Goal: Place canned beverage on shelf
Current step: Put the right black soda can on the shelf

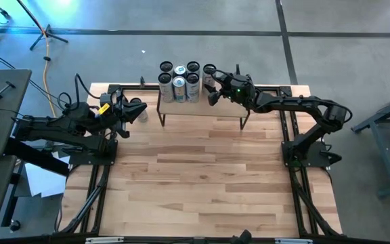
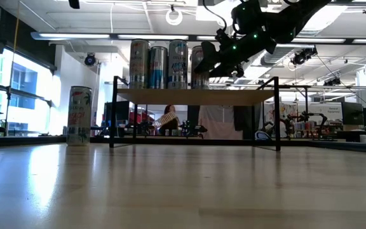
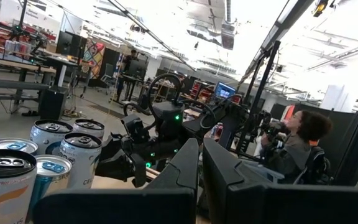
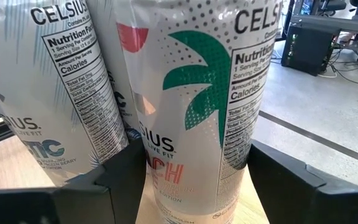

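Off to the left, my left claw point(image 1: 139, 110) waits pressed together over the tabletop's point(image 1: 202, 176) left edge, near a lone can point(image 2: 79, 116) standing on the wood. On the small light-wood shelf with thin black legs point(image 1: 202, 108) stands a cluster of tall silver cans point(image 1: 179, 80). My right claw point(image 1: 213, 86) pinches a white tall beverage can with a green palm print point(image 4: 194, 106) at the cluster's right end, its base on the board. I judge I should release gently, straight back, without nudging the neighbours.
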### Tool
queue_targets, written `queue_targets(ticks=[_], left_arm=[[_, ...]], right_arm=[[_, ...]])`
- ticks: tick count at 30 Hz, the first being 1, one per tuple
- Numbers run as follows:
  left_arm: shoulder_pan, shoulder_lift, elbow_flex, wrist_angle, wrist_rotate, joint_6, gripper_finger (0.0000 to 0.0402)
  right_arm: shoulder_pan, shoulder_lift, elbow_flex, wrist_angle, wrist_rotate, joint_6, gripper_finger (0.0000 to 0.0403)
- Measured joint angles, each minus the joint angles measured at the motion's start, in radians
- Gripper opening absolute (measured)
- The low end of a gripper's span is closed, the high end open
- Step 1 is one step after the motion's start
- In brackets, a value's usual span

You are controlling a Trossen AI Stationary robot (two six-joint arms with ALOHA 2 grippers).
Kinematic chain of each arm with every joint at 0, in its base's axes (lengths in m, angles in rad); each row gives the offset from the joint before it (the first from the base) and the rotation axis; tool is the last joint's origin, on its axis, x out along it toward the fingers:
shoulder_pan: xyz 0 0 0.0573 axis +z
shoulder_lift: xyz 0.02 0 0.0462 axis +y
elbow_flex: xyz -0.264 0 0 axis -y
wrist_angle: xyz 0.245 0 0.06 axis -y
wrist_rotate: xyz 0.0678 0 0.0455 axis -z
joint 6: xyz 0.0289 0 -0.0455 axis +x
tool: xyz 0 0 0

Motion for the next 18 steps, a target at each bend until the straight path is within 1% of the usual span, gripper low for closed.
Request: queue_targets(ticks=[3,5,8,13,16,18], left_arm=[[0.000,0.000,0.000,0.000,0.000,0.000,0.0000],[0.000,0.000,0.000,0.000,0.001,0.000,0.0000],[0.000,0.000,0.000,0.000,0.001,0.000,0.0000],[0.000,-0.001,0.000,0.000,0.001,0.000,0.0000],[0.000,-0.003,0.000,0.000,0.001,0.000,0.0000],[-0.001,-0.003,0.000,0.000,0.001,0.000,0.0000]], right_arm=[[0.000,0.000,0.000,0.003,0.000,0.000,0.0249],[0.000,0.000,0.000,0.004,0.000,0.000,0.0262],[0.000,-0.001,0.000,0.018,0.001,-0.001,0.0295],[0.000,-0.002,0.001,0.015,0.001,-0.053,0.0361],[0.000,-0.002,0.001,0.019,0.001,-0.060,0.0385],[0.000,-0.002,0.001,0.021,0.001,-0.060,0.0392]])
